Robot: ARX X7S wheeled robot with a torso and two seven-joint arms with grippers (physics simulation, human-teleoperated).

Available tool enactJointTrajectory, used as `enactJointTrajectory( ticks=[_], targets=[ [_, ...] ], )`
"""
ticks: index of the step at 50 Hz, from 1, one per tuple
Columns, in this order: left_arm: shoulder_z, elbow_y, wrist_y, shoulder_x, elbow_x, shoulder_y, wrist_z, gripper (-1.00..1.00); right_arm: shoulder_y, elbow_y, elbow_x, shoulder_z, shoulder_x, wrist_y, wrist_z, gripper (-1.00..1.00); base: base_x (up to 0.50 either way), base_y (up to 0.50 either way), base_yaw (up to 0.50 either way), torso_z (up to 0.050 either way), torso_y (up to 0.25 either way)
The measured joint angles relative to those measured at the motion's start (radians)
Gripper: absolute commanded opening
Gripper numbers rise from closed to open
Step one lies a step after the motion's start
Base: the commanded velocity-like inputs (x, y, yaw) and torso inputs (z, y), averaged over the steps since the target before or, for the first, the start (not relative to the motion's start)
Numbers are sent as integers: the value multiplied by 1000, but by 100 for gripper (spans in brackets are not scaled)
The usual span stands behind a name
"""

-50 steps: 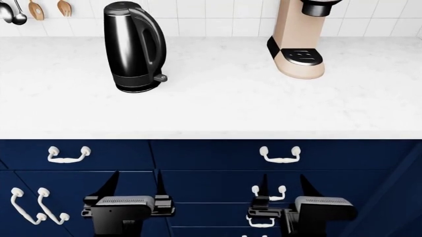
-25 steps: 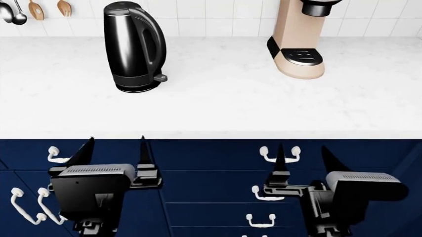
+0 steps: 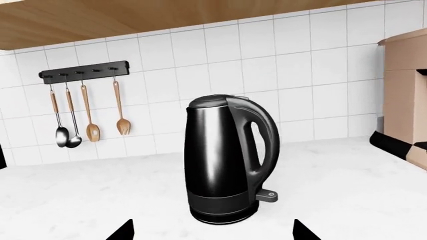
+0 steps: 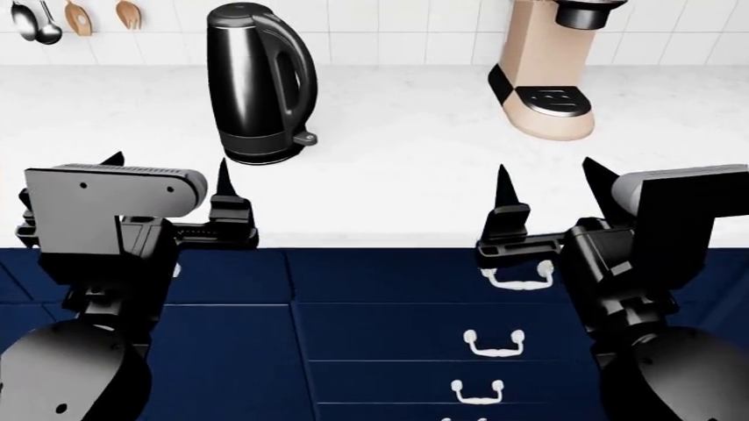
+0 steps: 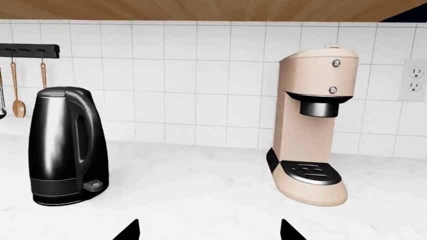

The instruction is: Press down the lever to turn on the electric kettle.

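Left pincer hovers open at the white marble counter edge, holding nothing. Behind it stands the tall glossy black electric kettle, its small dark-grey lever jutting rightward. Beige coffee machine is cropped above. Right pincer gapes, empty.

Beige coffee machine on white counter; utensils hang on wall rack.

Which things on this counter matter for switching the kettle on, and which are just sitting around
Part of the job:
electric kettle
lever at its base, below the handle
left gripper, open, the nearer one

Just lying about:
coffee machine
utensils on the wall rack
wall outlet
right gripper, open, facing the coffee machine
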Motion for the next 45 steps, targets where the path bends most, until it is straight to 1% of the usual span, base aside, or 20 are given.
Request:
enactJointTrajectory(
  ticks=[10,27,35,45],
  targets=[
    [-10,13,-91,-12,-21,-71,-13,100,59,-22,53,21,7,72,18,100,17,500,0,0,0],
    [16,14,-146,-24,-35,-126,-31,100,72,-35,88,31,20,90,21,100,17,496,0,0,0],
    [16,18,-164,-24,-41,-139,-38,100,86,-41,129,53,17,113,28,100,19,0,0,0,0],
    [16,30,-198,-19,-59,-161,-45,100,113,-33,184,91,10,163,51,100,500,0,0,0,0]
  ],
)
